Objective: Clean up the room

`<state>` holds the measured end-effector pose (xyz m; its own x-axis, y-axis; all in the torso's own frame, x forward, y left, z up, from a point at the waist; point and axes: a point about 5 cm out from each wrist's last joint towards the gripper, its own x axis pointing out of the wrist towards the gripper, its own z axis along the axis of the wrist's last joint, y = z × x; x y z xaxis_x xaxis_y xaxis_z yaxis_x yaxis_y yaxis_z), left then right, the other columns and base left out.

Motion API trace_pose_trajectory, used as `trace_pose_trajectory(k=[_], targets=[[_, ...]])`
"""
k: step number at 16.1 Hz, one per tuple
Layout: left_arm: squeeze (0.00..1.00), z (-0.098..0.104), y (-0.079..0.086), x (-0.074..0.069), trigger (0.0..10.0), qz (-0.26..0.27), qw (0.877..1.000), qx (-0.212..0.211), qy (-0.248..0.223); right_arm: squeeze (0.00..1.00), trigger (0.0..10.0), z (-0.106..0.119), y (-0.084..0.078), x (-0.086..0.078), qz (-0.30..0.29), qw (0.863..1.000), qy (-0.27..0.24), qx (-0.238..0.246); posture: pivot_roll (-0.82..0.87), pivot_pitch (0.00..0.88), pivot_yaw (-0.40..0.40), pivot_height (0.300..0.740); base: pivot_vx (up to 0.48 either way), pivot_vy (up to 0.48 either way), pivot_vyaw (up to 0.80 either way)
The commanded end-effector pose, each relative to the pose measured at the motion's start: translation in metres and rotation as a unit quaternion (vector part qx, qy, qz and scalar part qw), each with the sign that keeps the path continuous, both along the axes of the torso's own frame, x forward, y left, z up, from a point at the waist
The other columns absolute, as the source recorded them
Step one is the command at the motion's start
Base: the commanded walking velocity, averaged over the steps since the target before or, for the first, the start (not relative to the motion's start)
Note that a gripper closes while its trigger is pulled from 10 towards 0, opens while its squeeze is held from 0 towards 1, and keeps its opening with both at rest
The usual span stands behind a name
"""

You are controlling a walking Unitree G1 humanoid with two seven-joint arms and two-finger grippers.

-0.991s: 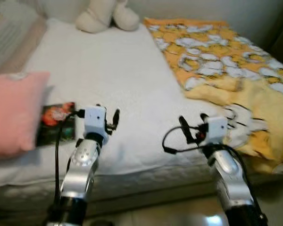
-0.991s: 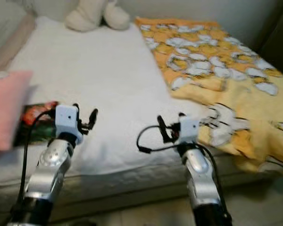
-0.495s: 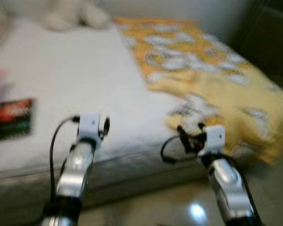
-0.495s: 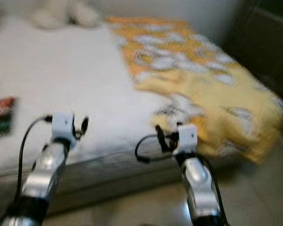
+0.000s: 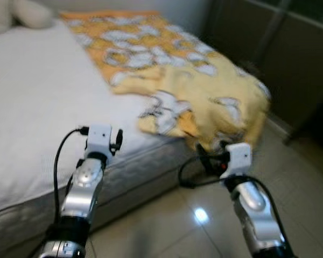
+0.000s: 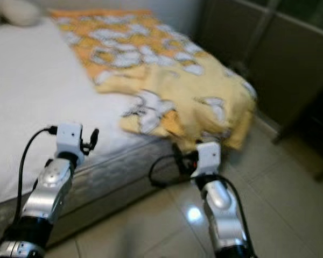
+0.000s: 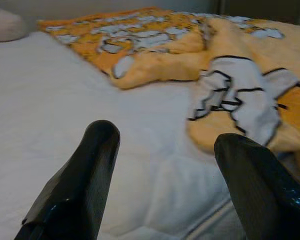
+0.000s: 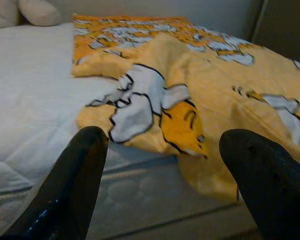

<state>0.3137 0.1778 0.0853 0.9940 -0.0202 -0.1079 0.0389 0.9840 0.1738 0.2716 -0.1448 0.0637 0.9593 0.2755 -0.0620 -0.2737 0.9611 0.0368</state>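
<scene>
- The yellow-and-orange cartoon-print blanket (image 5: 204,97) lies crumpled on the bed (image 5: 37,113), its near corner bunched up and spilling over the mattress edge toward the tiled floor (image 5: 307,188). By the look of it, the tidying has not reached it: nothing is spread, folded or lifted yet.
- The left gripper (image 7: 162,185) hangs over the bare white mattress near its edge with its two black fingers (image 7: 85,175) spread apart and nothing between them. The blanket's folded-over corner sits ahead of it and off to its right, near but not touching.
- The right gripper (image 8: 165,185) is held out past the side of the bed, over the floor, with its fingers also spread and holding nothing. The hanging lump of blanket is directly ahead of it and slightly higher, close but apart from both fingertips.
- A pale plush toy (image 5: 21,11) rests at the far end of the bed, well away from both grippers.
- What seems left is all of the blanket work: closing on the drooping corner, which the right gripper faces most squarely, and pulling the cloth back onto the mattress.
- The head views are somewhat blurred, so fine creases are hard to read.
</scene>
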Motion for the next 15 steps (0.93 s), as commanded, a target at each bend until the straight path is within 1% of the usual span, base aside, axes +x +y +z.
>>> trace_pose_trajectory(k=[1,2,3,4,5,6,7,9,12,15], targets=[[0.00,-0.002,-0.001,0.000,10.0,-0.002,1.000,-0.002,0.004,0.02,10.0,0.002,-0.003,0.003,-0.003,1.000,-0.003,-0.008,0.03,0.000,-0.080,0.740,0.000,0.000,-0.65],[0.00,-0.006,-0.001,-0.001,10.0,0.007,1.000,-0.002,0.009,0.03,10.0,0.001,-0.004,0.004,-0.006,1.000,-0.001,-0.014,0.03,0.000,-0.085,0.740,0.000,0.000,-0.52],[0.00,-0.008,-0.003,-0.002,10.0,0.013,1.000,-0.006,0.013,0.02,10.0,0.000,-0.005,0.004,-0.005,1.000,0.001,-0.018,0.03,0.000,-0.090,0.740,0.000,0.000,0.00],[0.00,-0.010,-0.003,-0.001,10.0,0.021,1.000,-0.007,0.015,0.02,10.0,0.001,-0.005,0.004,-0.004,1.000,0.000,-0.018,0.02,0.000,-0.091,0.740,0.398,0.000,0.00],[0.00,-0.012,-0.005,0.001,10.0,0.038,0.999,-0.017,0.019,0.02,10.0,0.003,-0.006,0.004,-0.005,1.000,-0.004,-0.016,0.03,0.000,-0.088,0.740,0.480,0.000,0.00],[0.00,-0.009,-0.016,0.007,10.0,0.035,0.999,-0.029,0.012,0.02,10.0,0.004,-0.011,0.005,-0.023,1.000,-0.013,0.001,0.01,0.000,-0.079,0.740,0.480,0.000,0.00],[0.00,-0.006,-0.022,0.010,10.0,0.023,0.999,-0.025,0.005,0.02,10.0,0.005,-0.015,0.005,-0.041,0.999,-0.018,0.017,0.00,0.000,-0.072,0.740,0.480,0.000,0.00],[0.00,-0.003,-0.026,0.014,10.0,-0.002,1.000,-0.021,0.005,0.02,10.0,0.009,-0.017,0.008,-0.063,0.997,-0.022,0.042,-0.01,0.000,-0.055,0.740,0.480,0.000,0.00],[0.00,-0.001,-0.033,0.020,10.0,-0.013,1.000,-0.025,0.004,0.01,10.0,0.008,-0.018,0.006,-0.070,0.997,-0.027,0.036,-0.04,0.000,-0.030,0.740,0.480,0.000,0.00],[0.00,-0.002,-0.034,0.023,10.0,-0.014,1.000,-0.025,0.006,0.01,10.0,0.005,-0.017,0.004,-0.071,0.997,-0.025,0.031,-0.04,0.000,-0.022,0.740,0.480,0.000,0.00]])
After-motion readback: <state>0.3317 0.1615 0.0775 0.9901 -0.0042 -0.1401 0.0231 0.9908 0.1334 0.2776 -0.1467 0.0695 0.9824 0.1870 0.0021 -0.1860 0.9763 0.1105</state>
